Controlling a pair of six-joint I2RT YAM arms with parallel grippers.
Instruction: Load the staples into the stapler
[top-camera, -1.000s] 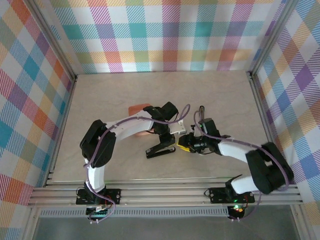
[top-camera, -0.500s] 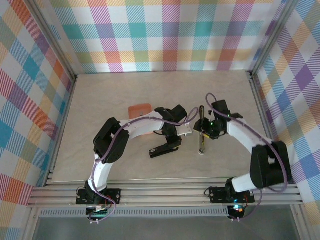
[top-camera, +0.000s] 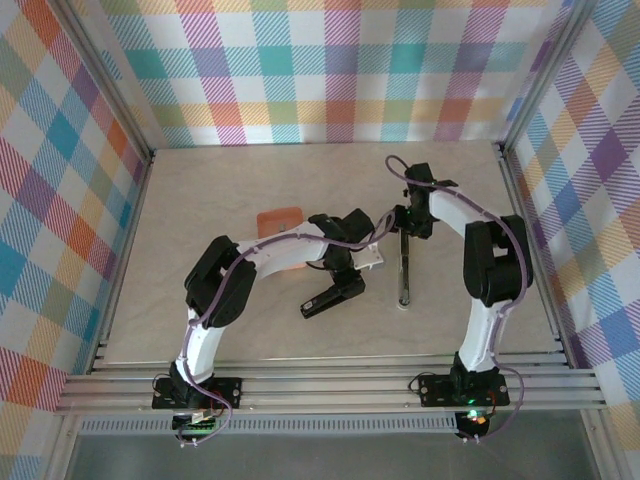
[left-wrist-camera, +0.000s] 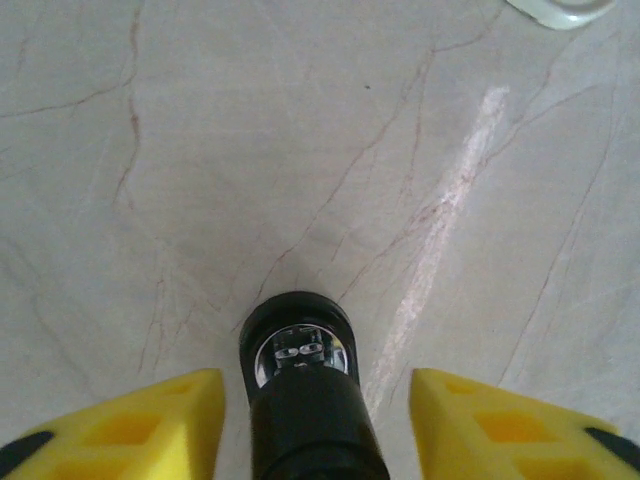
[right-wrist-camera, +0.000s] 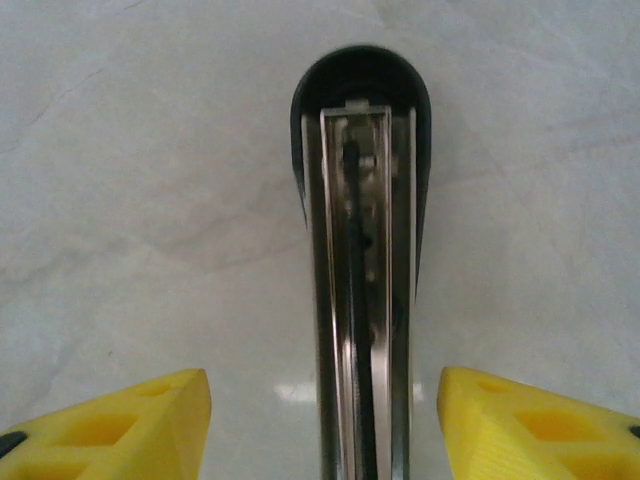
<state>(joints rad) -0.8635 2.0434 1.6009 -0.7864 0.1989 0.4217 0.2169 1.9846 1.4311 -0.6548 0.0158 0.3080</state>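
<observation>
I am seeing the stapler (top-camera: 403, 268) lying on the tabletop (top-camera: 220, 180), right of centre, with its long body running toward and away from the arm bases. In the right wrist view it is lying with its metal channel facing up and its rounded black end farthest from the camera. The right gripper (right-wrist-camera: 325, 430) is hovering over it with its fingers (right-wrist-camera: 110, 420) spread wide, one on each side of the channel, neither touching it.

The left gripper (left-wrist-camera: 318, 425) is standing wide too. It is straddling a black bar (left-wrist-camera: 305, 410) whose rounded end is showing a bit of bright metal, and both fingers are clear of it. From above, that bar is lying slanted just left of the stapler, apart from it.

A tray (top-camera: 278, 220) is sitting farther left, its near edge covered by the left arm. The staples are too small for me to make out from above, and I cannot tell whether any are sitting in the channel.
</observation>
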